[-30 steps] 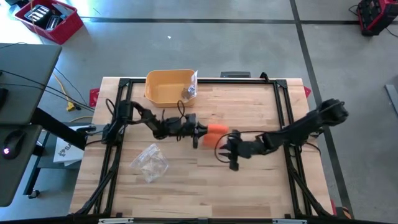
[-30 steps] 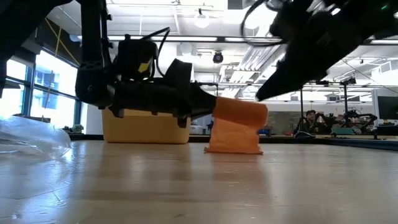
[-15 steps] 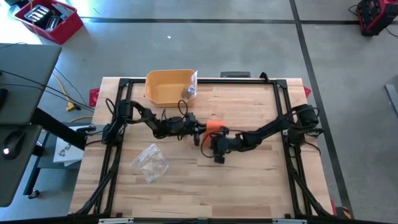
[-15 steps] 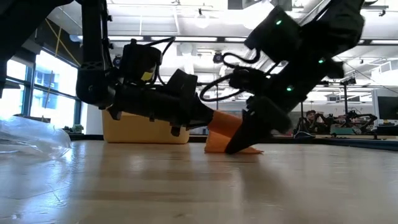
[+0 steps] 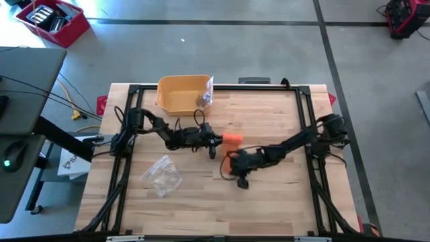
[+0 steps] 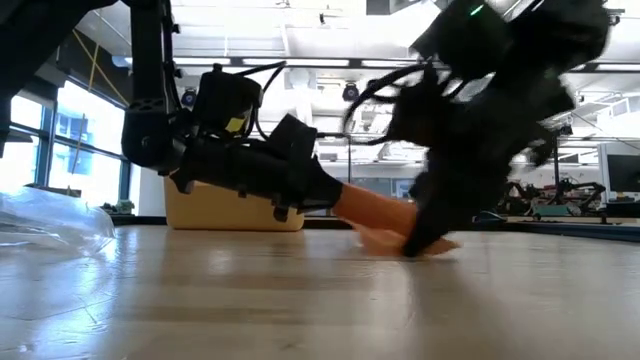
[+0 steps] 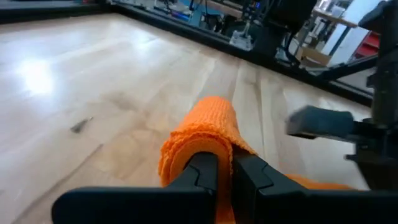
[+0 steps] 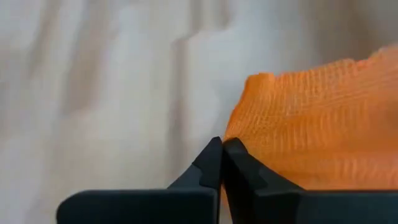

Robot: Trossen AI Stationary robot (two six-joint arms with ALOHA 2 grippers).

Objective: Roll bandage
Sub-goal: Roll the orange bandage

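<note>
Orange bandage (image 5: 232, 140) at mid-table, partly wound. The left gripper (image 7: 225, 177) is clamped on the rolled end, apparently serving as the core on which turns build. The right gripper (image 8: 222, 163), low at the loose tail's edge, has its fingers pressed together; whether cloth is caught between them cannot be told. Compared with a second ago, the right gripper has closed and dropped to the table, and the hanging tail now lies flat. A yellow bin (image 5: 182, 93) stands at the far edge.
</note>
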